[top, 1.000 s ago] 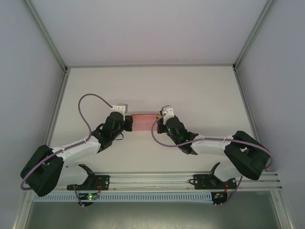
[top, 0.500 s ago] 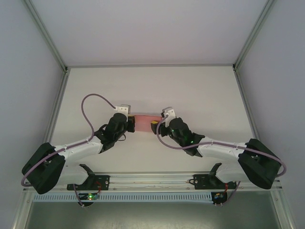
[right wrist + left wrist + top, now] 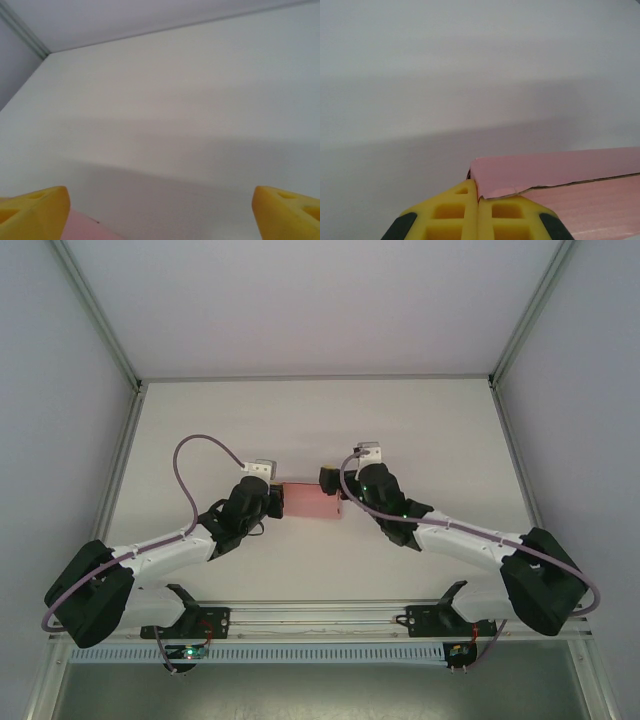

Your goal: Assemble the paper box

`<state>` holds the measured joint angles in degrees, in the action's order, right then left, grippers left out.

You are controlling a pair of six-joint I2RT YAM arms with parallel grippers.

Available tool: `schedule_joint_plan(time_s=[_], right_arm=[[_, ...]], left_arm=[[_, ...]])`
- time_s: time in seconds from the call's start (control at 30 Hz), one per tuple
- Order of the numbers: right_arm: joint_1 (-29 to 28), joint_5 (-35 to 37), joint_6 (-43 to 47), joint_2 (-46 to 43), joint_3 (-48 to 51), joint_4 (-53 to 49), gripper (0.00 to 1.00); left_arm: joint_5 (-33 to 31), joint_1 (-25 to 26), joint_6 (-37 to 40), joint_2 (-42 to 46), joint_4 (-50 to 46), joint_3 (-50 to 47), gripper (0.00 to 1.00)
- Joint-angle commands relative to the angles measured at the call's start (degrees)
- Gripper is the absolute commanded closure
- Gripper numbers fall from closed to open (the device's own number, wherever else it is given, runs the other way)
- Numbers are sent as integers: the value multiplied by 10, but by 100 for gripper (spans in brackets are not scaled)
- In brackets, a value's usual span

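The salmon-pink paper box lies as a small rectangle on the white table between the two arms. My left gripper is at its left end. In the left wrist view its yellow fingers are pressed together on the edge of the box's pink flap. My right gripper stands at the box's far right corner with its jaws wide apart. In the right wrist view its yellow fingertips frame bare table, and a pink corner of the box peeks in at the bottom left.
The white table is walled by grey panels on the left, right and back. An aluminium rail with both arm bases runs along the near edge.
My right gripper has opened, let go of the box's right end and swung toward the far side. The left gripper keeps its hold and has hardly moved.
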<state>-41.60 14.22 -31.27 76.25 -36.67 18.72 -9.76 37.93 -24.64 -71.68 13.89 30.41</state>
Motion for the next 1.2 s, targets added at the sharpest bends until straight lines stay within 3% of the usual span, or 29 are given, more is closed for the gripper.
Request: schedule_joint_plan(time_s=[0.0,0.5,0.9,1.0,1.17], right_arm=[[7,-13,-49,16,2,-42,10],[7,-34,-77,82,121,108,18],[6,-47,-116,143,151,164,34],[6,-48,-122,150,151,164,35],[6,-47,-125,150,151,162,36]], left_arm=[[11,13,10,-17,-97,-9,100],[30,20,8,-36,-98,4,98],[22,21,26,24,-179,23,63],[42,21,33,39,-191,27,45],[92,21,35,58,-213,38,30]])
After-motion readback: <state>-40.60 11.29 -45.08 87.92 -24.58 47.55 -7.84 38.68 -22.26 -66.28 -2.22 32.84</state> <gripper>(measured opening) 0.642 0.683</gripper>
